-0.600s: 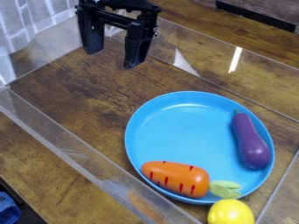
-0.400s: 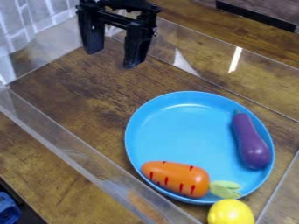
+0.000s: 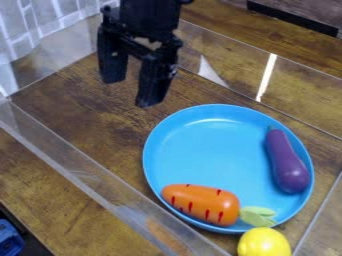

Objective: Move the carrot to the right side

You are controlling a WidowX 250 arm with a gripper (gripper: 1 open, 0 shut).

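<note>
The carrot point(image 3: 203, 203), stubby and orange with dark stripes and a light green leafy end, lies on the near edge of the blue plate point(image 3: 214, 150). My black gripper point(image 3: 135, 77) hangs above the wooden table to the upper left of the plate, pointing down. Its two fingers stand apart with nothing between them. It is well clear of the carrot.
A purple eggplant point(image 3: 285, 160) lies on the plate's right side. A yellow lemon point(image 3: 263, 243) sits just off the plate at the bottom edge. Clear plastic walls point(image 3: 67, 165) fence the wooden table on the left and near sides.
The gripper has come down and toward the plate, a little to the right. The carrot, eggplant and lemon have not moved.
</note>
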